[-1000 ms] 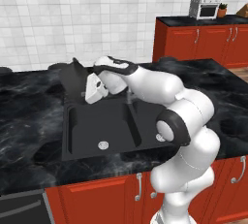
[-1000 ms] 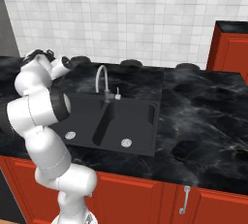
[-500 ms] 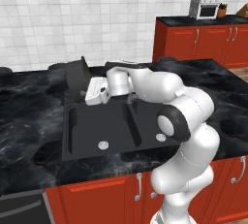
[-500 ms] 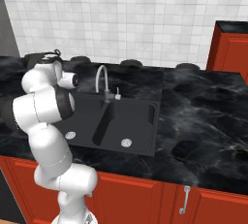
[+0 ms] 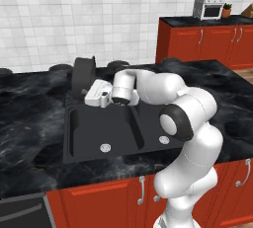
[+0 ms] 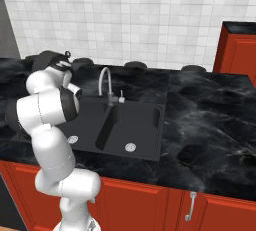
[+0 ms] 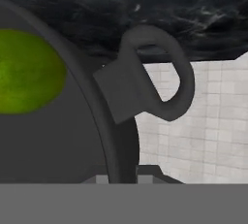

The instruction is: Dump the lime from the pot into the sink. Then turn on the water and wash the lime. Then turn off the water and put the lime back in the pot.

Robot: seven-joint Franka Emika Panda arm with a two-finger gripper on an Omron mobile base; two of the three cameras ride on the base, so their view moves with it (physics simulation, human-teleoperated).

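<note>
The dark grey pot (image 5: 83, 76) hangs tipped on its side over the back left corner of the black sink (image 5: 74, 132). My gripper (image 5: 86, 94) is shut on its rim. In the hand view the rim (image 7: 104, 121) runs up from my gripper (image 7: 123, 175), with a looped side handle (image 7: 162, 75) just outside it. The yellow-green lime (image 7: 26, 70) lies inside the pot against its wall. From the right base view the pot (image 6: 46, 59) sits behind my arm, left of the faucet (image 6: 104, 74). Both basins hold only their silver drains (image 5: 105, 147).
Black marble counter (image 5: 29, 118) surrounds the sink, with dark burners (image 5: 118, 64) along the tiled back wall. A toaster oven (image 5: 209, 6) stands on the far red cabinets (image 5: 197, 44). Red cabinet fronts (image 6: 200, 210) run below the counter edge.
My hand has rolled and drawn a little toward the sink. The pot in it has tipped from a slant to standing on its side.
</note>
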